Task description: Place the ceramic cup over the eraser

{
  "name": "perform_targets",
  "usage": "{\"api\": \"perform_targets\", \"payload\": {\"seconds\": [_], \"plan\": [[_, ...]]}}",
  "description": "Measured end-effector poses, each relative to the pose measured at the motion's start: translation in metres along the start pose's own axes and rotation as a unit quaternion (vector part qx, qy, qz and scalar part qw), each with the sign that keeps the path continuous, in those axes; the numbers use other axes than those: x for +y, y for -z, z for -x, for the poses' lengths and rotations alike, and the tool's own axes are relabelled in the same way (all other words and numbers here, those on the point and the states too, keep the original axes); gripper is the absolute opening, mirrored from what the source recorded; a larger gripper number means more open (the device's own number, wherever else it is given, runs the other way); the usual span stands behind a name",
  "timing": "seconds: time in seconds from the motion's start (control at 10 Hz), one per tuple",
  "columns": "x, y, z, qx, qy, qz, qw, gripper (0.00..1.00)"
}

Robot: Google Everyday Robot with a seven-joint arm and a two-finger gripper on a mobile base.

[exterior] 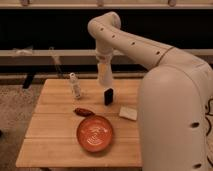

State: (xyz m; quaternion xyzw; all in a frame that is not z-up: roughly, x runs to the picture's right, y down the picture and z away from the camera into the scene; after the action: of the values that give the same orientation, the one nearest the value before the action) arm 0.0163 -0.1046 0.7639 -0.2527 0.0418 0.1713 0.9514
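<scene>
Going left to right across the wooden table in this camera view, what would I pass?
Slim capped bottle → small dark reddish item → orange bowl → black eraser, with the tool carrying the ceramic cup just above → pale block.

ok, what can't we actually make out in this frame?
- Gripper, camera view: above the eraser, merges with the ceramic cup; grip unreadable.
- Cup mouth direction: too blurred.
- Table right side: hidden by the robot's body.
- Cream block: right end near the body, edge unclear.
</scene>
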Motion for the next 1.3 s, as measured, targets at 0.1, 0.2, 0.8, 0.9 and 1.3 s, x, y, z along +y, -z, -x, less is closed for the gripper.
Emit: {"api": "perform_targets", "payload": {"seconds": [0.1,0.2,0.8,0.9,1.3], "plan": [[0.001,-0.001,-0.012,0.005,-0.004,0.001,1.0,0.0],[0.004,-0.004,-0.018,0.009,-0.005,0.003,0.9999,0.0],[0.026,-0.035,-0.018,0.011,-0.006,0.034,0.9993,0.0],[0.031,-0.042,-0.015,0.011,-0.004,0.042,0.9991,0.0],[0.042,-0.072,-0.018,0.024,-0.006,0.064,0.9976,0.0]]}}
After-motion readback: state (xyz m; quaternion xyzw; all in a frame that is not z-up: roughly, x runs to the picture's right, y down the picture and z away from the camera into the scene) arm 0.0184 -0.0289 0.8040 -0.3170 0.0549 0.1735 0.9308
